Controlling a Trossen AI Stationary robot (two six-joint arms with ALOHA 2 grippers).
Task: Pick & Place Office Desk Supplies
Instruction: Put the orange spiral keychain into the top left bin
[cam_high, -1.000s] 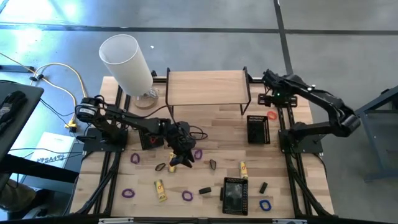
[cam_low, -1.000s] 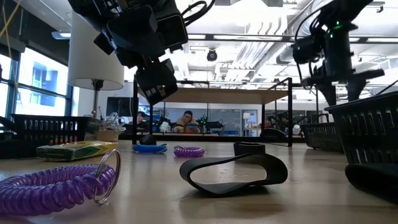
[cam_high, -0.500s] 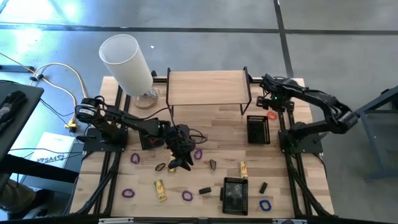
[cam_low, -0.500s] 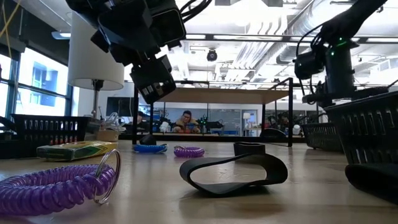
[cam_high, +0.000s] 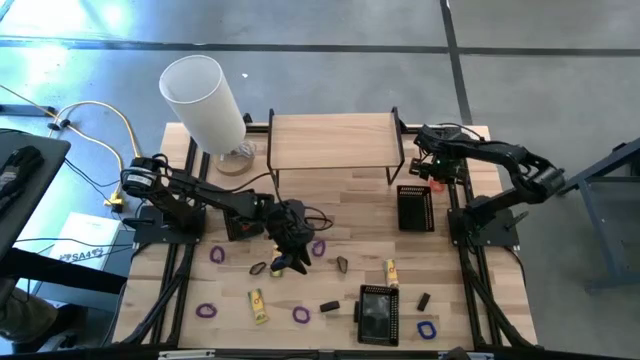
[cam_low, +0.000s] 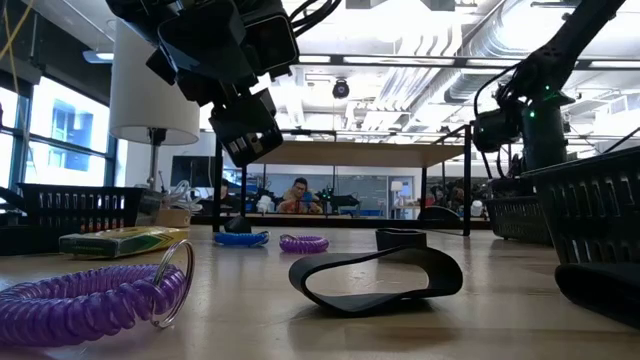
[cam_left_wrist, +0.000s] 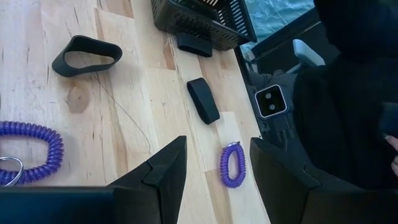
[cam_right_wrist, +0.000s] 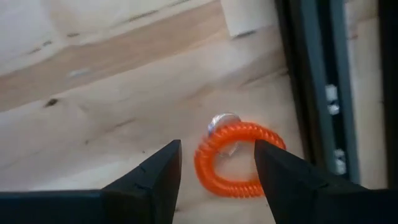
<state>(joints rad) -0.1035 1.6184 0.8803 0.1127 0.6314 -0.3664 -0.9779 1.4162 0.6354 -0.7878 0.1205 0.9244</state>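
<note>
Small supplies lie scattered on the wooden table: purple coil loops (cam_high: 217, 254) (cam_left_wrist: 232, 167), a black band loop (cam_left_wrist: 87, 55), a black block (cam_left_wrist: 203, 99), yellow pieces (cam_high: 258, 303) and a blue coil (cam_high: 427, 329). An orange coil loop (cam_right_wrist: 239, 158) lies flat on the table at the far right (cam_high: 437, 186). My right gripper (cam_right_wrist: 214, 180) points down over it, open, one finger on either side of the coil. My left gripper (cam_left_wrist: 214, 180) hangs open above the table's middle (cam_high: 290, 262), nothing between its fingers.
A black mesh tray (cam_high: 415, 208) stands just near of the orange coil, another (cam_high: 378, 312) at the near edge. A wooden shelf (cam_high: 330, 140) spans the far middle, a tall white cylinder (cam_high: 205, 100) the far left. The right arm's frame rail (cam_right_wrist: 323, 93) runs close beside the coil.
My right gripper has come down toward the orange coil at the far right and rolled a little, its fingers still open. My left gripper has kept still.
</note>
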